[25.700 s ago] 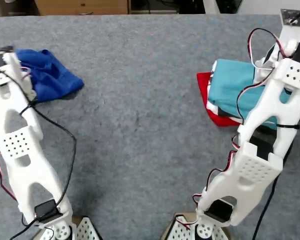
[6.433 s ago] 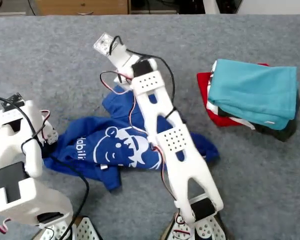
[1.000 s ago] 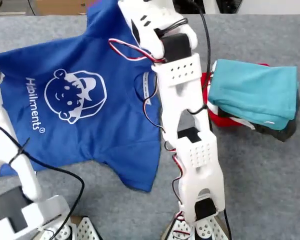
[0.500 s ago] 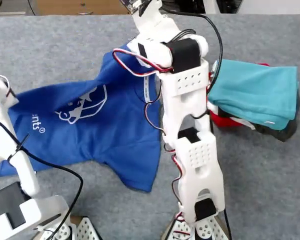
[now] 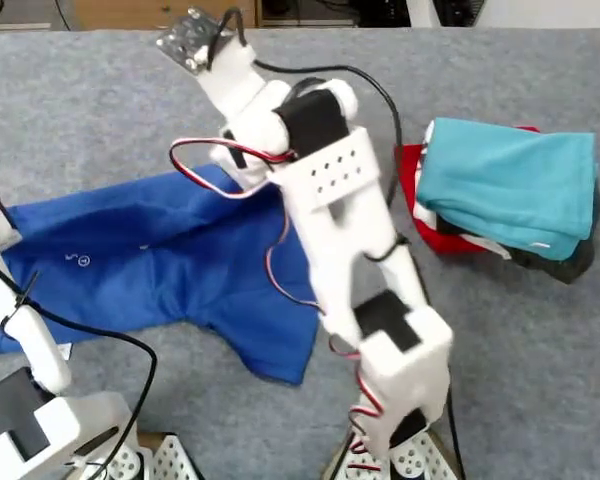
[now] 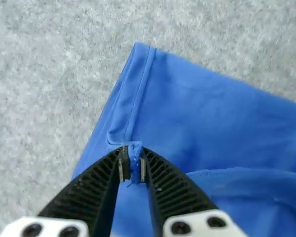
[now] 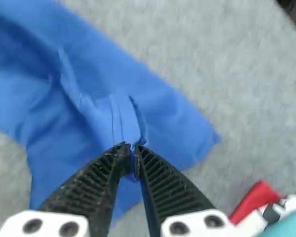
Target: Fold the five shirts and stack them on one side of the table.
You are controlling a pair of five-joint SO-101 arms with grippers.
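We see a grey, felt-like table [image 5: 130, 110] spanning the frame. Left of centre on it lies a blue shirt [image 5: 160, 270], spread wide and rumpled. At the right, well apart, rests a stack of folded shirts [image 5: 505, 185], teal on top of red and dark layers.

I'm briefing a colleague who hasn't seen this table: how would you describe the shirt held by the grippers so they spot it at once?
On the grey table, look away from the folded stack. The blue shirt lies spread loosely there, pinched by the left gripper and the right gripper. It alone is blue and unfolded; the stack is teal on top.
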